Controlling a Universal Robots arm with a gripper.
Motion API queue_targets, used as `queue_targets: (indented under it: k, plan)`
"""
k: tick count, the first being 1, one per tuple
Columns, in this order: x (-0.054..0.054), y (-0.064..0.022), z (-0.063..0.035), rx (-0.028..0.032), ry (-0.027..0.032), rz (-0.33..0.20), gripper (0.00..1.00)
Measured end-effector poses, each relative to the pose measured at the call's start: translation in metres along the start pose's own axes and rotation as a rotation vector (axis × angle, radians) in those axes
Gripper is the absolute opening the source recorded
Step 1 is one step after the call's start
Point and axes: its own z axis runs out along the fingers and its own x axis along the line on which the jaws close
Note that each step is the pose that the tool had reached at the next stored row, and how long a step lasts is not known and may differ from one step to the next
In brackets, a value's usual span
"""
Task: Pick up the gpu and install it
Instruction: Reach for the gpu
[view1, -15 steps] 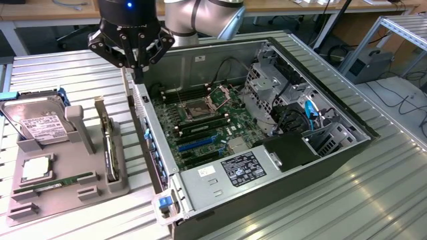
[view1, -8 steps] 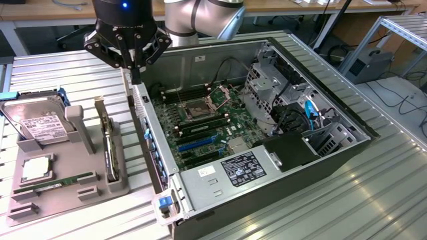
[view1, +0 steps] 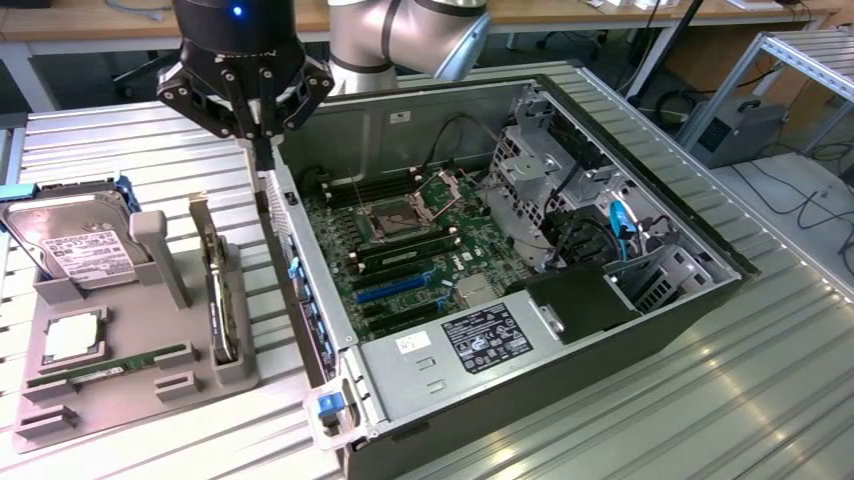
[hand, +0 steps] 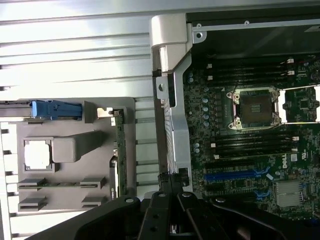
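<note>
The gpu (view1: 214, 285) stands on edge in a slot of the grey holder (view1: 127, 390), its silver bracket at the far end; in the wrist view the gpu (hand: 119, 150) is a thin green-edged blade. My gripper (view1: 264, 150) hangs shut with nothing between its fingers, above the rear wall of the open computer case (view1: 300, 290). That puts it to the exterior view's right of the gpu and apart from it. In the wrist view my gripper (hand: 172, 184) has its fingers pressed together over the case's rear edge. The motherboard (view1: 400, 250) lies exposed, with blue expansion slots (view1: 394, 290).
On the holder also sit a silver hard drive (view1: 80, 245), a CPU (view1: 74, 340) and a green RAM stick (view1: 114, 365). The case's drive cage (view1: 547, 170) and cables fill its right side, and the silver power supply lies along its near side. All rests on a ribbed metal table (view1: 747, 400).
</note>
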Motion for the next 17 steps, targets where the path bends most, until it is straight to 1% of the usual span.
queue_targets:
  k: [17]
  plan:
    - [0.016,-0.0012,-0.0002,0.0000,0.0000,0.000,0.11]
